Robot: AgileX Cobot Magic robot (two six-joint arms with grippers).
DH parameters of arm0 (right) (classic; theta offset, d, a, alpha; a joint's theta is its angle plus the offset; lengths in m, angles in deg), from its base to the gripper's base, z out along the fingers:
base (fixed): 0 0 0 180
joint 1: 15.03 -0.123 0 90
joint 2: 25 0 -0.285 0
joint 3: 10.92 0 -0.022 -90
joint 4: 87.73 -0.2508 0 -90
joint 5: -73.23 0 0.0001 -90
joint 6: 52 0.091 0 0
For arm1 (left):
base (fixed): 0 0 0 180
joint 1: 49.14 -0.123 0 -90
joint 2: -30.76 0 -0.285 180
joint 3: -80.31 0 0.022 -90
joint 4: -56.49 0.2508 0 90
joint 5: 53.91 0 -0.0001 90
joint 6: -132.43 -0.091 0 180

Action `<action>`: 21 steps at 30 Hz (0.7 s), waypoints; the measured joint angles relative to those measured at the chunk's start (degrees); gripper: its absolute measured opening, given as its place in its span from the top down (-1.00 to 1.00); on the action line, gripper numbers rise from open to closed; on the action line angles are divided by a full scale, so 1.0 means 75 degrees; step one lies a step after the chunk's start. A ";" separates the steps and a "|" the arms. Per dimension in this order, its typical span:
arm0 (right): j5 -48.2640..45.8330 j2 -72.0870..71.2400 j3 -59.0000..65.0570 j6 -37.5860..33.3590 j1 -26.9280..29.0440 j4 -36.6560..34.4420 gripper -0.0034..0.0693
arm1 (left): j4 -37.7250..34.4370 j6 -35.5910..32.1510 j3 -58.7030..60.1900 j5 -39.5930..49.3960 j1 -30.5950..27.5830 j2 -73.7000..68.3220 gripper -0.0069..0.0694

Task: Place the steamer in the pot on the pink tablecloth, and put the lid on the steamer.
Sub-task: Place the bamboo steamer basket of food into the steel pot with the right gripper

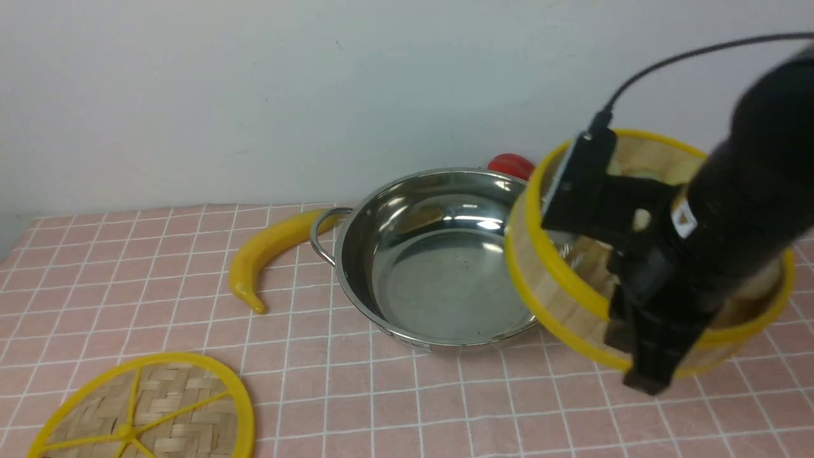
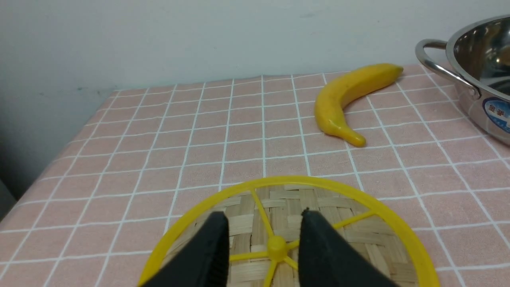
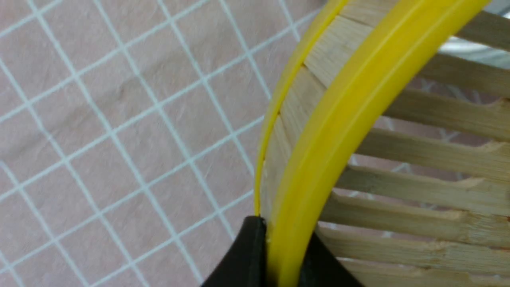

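Tilted steamer (image 1: pixel 559 286) beside shiny pot (image 1: pixel 439 280)

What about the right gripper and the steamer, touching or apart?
Touching. The right wrist view shows the right gripper clamped on the steamer wall, no gap.

Tabletop test bench dressed as a kitchen table; reads as a robotics lab set-up. The flat surface is covered by a pink tablecloth (image 1: pixel 159 286) with white grid checks and meets a bare off-white wall (image 1: pixel 254 95) carrying a few faint marks. Props are cookware and food: a shiny stainless-steel pot (image 1: pixel 439 273) with a blue maker's sticker (image 2: pixel 496 115) on its side, a bamboo steamer (image 1: pixel 559 280), a woven lid (image 1: pixel 172 401), a glossy banana (image 1: pixel 267 251) that looks plastic, and a red rounded item (image 1: pixel 512 165) half hidden behind the pot, kind unclear. A black robot arm (image 1: pixel 750 210) with a trailing cable (image 1: pixel 668 60) reaches over the cloth.
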 joint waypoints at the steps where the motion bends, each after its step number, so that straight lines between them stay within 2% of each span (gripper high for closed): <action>1: 0.0000 0.0270 -0.0375 -0.0134 0.0000 -0.0050 0.72 | 0.0000 0.0000 0.0000 0.0000 0.0000 0.0000 0.18; 7: 0.0034 0.1903 -0.2494 -0.0825 -0.0362 -0.0037 0.72 | 0.0000 0.0000 0.0000 0.0000 0.0000 0.0000 0.18; 11: 0.0092 0.2771 -0.3280 -0.0998 -0.0681 0.0064 0.72 | 0.0000 0.0000 0.0000 0.0000 0.0000 0.0000 0.18; 21: 0.0030 0.4266 -0.3603 -0.1120 -0.0753 0.1262 0.72 | 0.0000 0.0000 0.0000 0.0000 0.0000 0.0000 0.18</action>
